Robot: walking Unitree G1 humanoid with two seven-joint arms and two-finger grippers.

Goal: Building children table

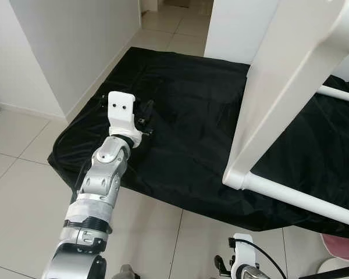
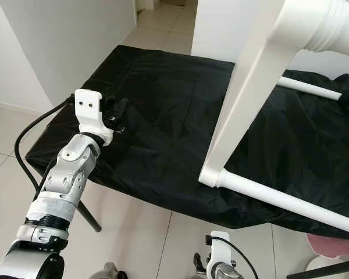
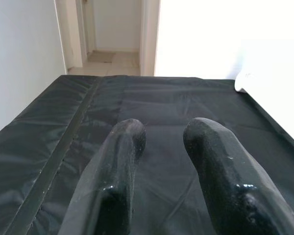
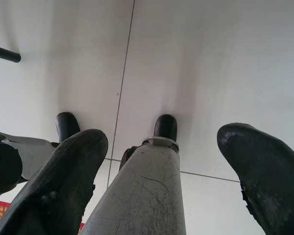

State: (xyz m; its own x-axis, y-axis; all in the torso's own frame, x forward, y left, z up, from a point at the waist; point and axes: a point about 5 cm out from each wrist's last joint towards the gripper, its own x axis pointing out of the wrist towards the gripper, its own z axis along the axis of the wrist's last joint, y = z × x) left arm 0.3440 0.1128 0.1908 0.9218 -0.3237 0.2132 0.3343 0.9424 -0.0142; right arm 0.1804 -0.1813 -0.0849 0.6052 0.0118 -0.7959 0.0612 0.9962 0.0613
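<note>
One white table frame, one black mat, two grippers showing.
The left gripper (image 3: pixel 161 142) is hovering over the black mat (image 1: pixel 186 116), fingers (image 3: pixel 210 161) slightly parted, empty; the white table frame (image 1: pixel 279 87) is standing on the mat's right side; the right gripper (image 4: pixel 161 161) is hanging wide open above the tiled floor (image 4: pixel 196 58).

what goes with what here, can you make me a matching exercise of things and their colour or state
Things:
1. mat
2. table frame
3. left gripper
4. right gripper

States:
a. white, standing on the mat
b. hanging low, pointing at the tiled floor
c. black, spread over a table top
d. fingers apart, held over the mat, empty

Pairs: 1-c, 2-a, 3-d, 4-b
</note>
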